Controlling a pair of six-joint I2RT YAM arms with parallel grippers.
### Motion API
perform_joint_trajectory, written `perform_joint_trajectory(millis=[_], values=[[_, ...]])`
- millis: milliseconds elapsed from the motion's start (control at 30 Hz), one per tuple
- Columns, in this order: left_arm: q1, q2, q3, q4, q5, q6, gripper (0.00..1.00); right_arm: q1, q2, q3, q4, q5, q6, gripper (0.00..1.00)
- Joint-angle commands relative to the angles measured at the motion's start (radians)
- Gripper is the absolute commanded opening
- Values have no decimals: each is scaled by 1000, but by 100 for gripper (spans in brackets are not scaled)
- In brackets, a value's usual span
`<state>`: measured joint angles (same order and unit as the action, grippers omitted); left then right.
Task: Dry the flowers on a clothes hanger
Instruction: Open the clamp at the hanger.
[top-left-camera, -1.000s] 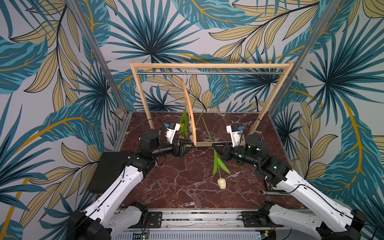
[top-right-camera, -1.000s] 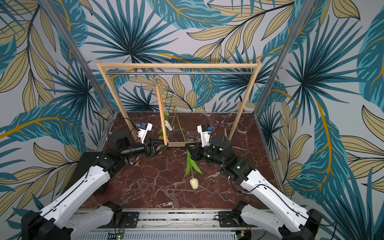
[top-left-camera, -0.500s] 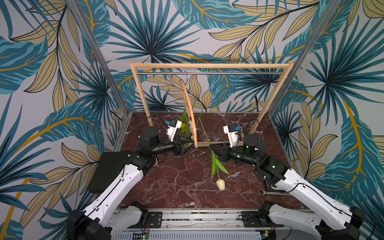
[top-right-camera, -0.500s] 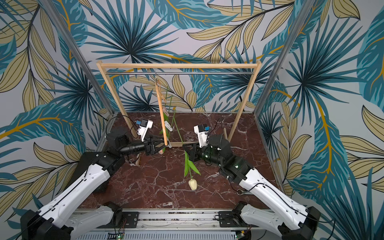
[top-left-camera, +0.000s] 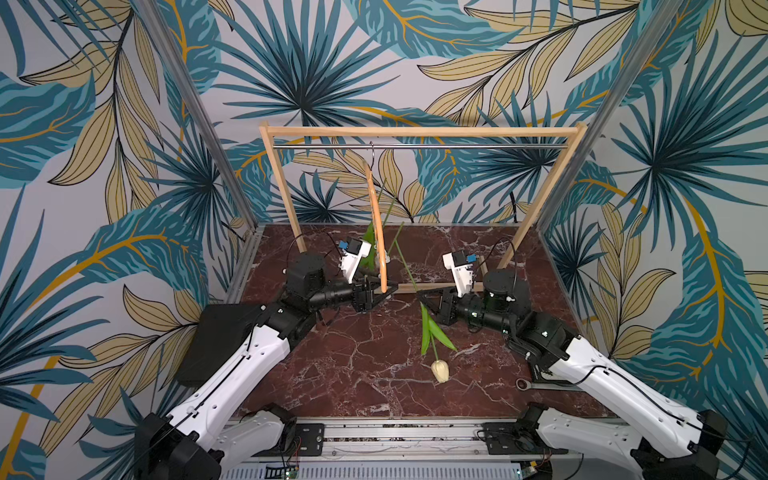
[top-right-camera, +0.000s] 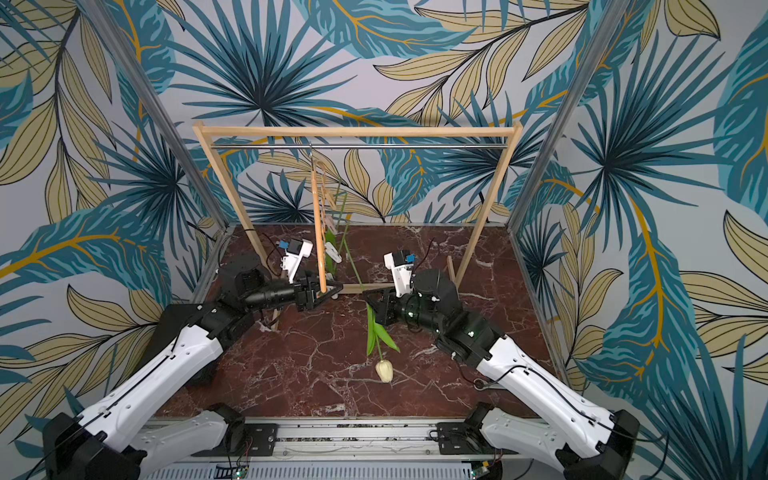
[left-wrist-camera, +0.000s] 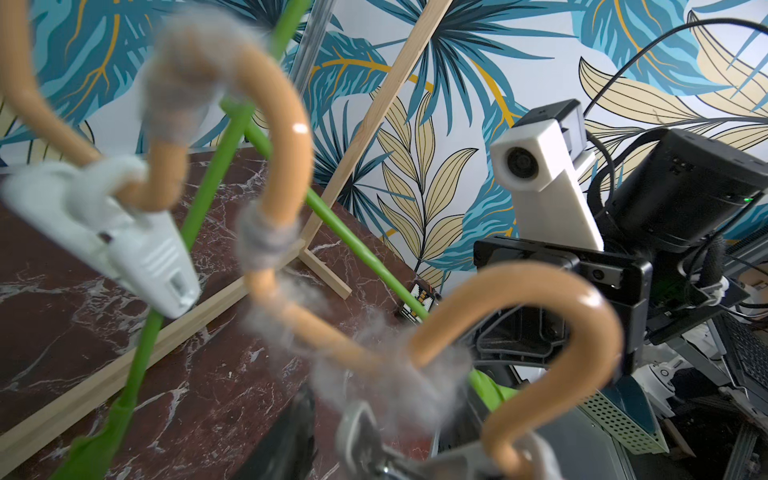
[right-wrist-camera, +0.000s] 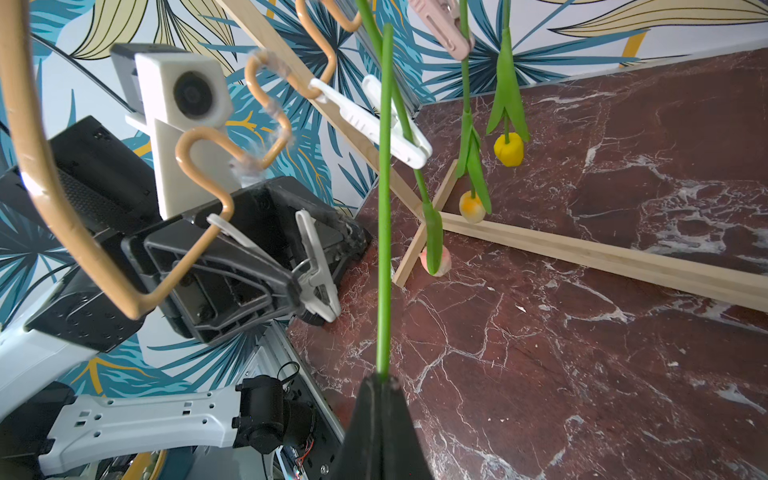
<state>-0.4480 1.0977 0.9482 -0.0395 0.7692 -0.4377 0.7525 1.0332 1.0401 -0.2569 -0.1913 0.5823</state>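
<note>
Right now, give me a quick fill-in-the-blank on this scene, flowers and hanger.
The tulip in the shut right gripper has a ___ head. The hanger hangs by its hook from the rack's metal ___. Hanging beside the yellow tulip and the orange tulip is a ___ one.
Missing: white; rail; pink.

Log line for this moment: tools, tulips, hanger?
right tool: shut on white tulip | left tool: closing on end clip on hanger | hanging head-down: yellow tulip, orange-yellow tulip, pink tulip | white tulip: not yet clipped
</note>
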Motion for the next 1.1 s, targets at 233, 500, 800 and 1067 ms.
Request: perform_joint_trajectory(millis=[233, 500, 800, 1067], values=[[-3, -35, 57, -10, -17, 18, 50, 7, -19, 9, -5, 1, -14, 0], [-4, -48, 55, -11, -16, 13, 48, 8, -28, 1, -5, 8, -13, 0], [-6, -42, 51, 18, -18, -15, 40, 8, -31, -11, 6, 18, -9, 0], [-8, -41, 43, 27, -52, -41, 34, 10, -31, -14, 10, 16, -4, 0]])
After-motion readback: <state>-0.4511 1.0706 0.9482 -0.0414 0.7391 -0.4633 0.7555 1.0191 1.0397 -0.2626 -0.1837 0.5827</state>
